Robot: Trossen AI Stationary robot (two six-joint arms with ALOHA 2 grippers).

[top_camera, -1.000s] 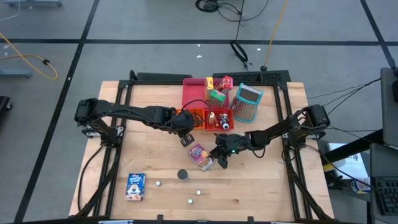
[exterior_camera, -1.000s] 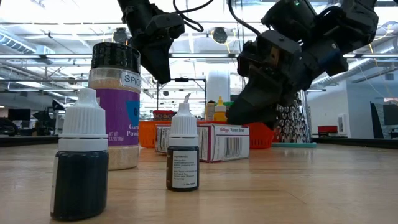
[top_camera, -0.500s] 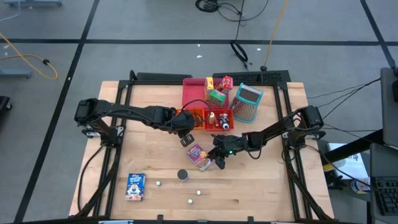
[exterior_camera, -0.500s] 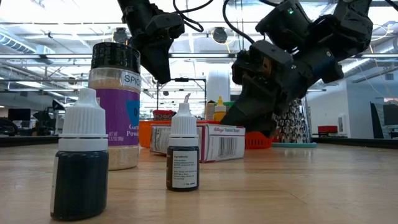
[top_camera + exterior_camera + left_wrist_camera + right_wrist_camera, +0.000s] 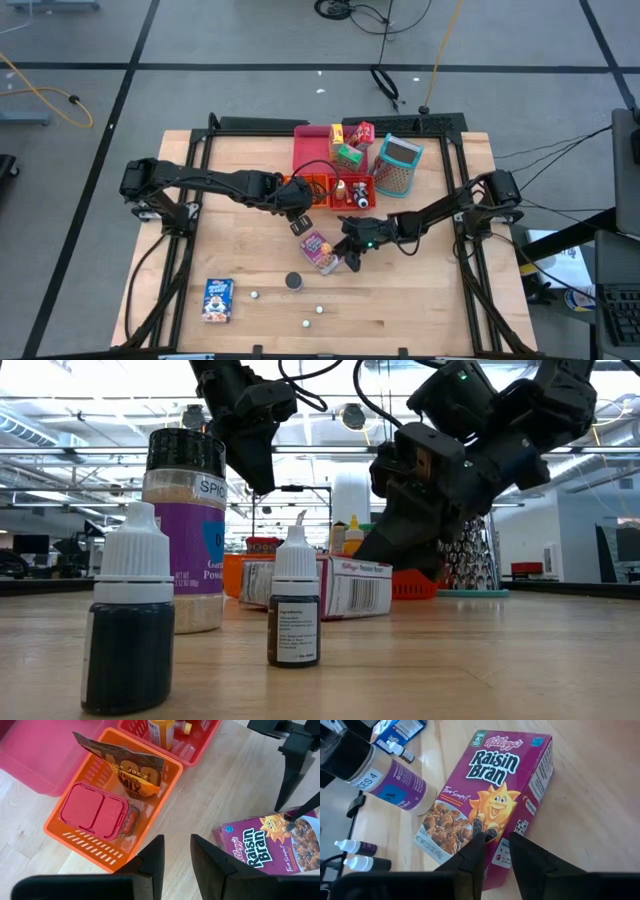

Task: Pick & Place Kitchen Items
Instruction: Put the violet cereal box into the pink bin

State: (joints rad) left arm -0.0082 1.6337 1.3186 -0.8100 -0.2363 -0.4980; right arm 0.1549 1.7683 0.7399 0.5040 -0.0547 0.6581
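I'm bringing the right gripper (image 5: 494, 840) down, fingers slightly parted, onto the flat Raisin Bran box (image 5: 487, 800) mid-table.
I'm judging it light, stiff, slick cardboard, best pinched across its thin edges; the left gripper (image 5: 176, 851) is hovering nearly closed and empty beside the orange bin (image 5: 75, 838).

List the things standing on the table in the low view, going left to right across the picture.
Dark dropper bottle → spice jar → small dropper bottle → Raisin Bran box, with the right gripper down at it.
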